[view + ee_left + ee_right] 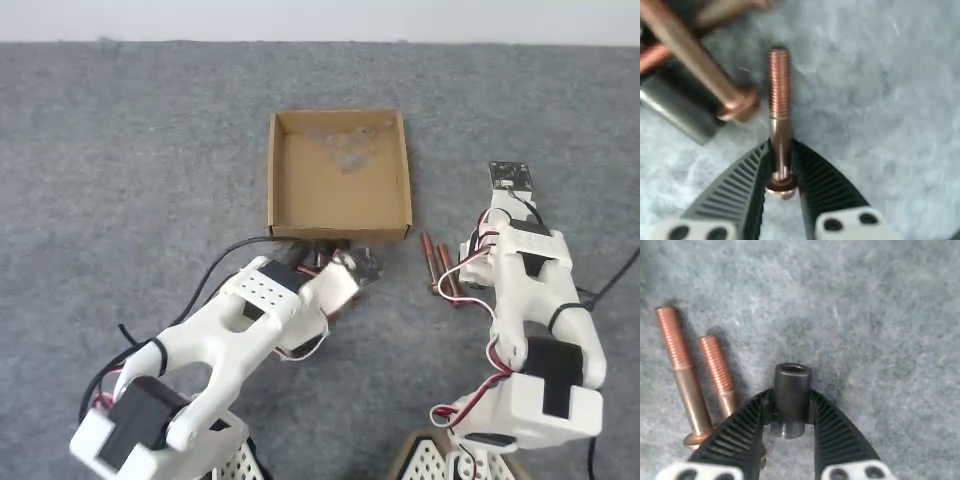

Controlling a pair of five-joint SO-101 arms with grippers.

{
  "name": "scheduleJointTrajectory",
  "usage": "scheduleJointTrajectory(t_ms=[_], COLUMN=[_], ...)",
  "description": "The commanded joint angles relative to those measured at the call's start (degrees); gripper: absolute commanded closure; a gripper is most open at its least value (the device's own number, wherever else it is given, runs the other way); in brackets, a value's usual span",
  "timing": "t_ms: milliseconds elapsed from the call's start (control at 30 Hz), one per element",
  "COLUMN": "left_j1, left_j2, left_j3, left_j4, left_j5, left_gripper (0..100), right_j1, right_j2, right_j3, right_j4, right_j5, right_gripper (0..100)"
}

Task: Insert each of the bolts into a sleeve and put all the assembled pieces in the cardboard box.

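The left end effector (pixel 781 167) is shut on one held bolt (pixel 779 95). Its head sits between the fingers and its threads point straight away. A loose bolt (pixel 695 60) and a loose sleeve (pixel 680 112) lie just beside it. The right end effector (pixel 791 407) grips one held sleeve (pixel 792 387), hole pointing away. Two bolts lie beside it on the surface (pixel 880 315), pointing the same way. Farther off sits one box (pixel 340 232).

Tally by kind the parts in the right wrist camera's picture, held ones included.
Bolts: 2, lying loose: outer bolt, inner bolt.
Sleeves: 1, the dark sleeve in the right gripper.
Total: 3.
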Motion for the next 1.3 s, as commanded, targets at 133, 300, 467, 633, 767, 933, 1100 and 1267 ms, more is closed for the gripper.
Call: scheduleJointTrajectory(t_ms=[133,300,467,633,767,933,1100,1267], left_j1=[-7.47,-16.53,-18.29,-18.64,-18.55,-15.74,-9.58,-1.85], left_j2=[0.53,1.05,1.14,1.14,0.53,0.53,0.44,-3.25], left_j3=[-1.54,-14.99,-20.53,-20.18,-20.00,-20.79,-20.35,-14.37], left_j4=[10.55,17.76,18.99,17.14,16.70,16.79,16.79,12.66], left_j5=[-30.59,-33.85,-34.37,-32.26,-28.31,-13.27,6.59,12.31], left_gripper=[99,99,93,90,90,95,99,99], right_j1=[0.31,0.31,0.40,0.31,0.31,0.22,0.22,0.22], right_j2=[-0.13,-0.13,-0.13,-0.13,-0.13,-0.13,-0.13,-0.13], right_j3=[-2.64,-2.64,-2.64,-2.64,-2.55,-2.55,-2.55,-2.55], right_j4=[-0.04,-0.04,-0.04,-0.13,-0.75,-0.75,-0.75,-0.75], right_j5=[-0.09,-0.26,-0.26,-0.18,-0.18,-0.18,-0.18,-0.18], right_gripper=[99.2,99.2,99.2,99.2,99.2,99.2,99.2,99.2])
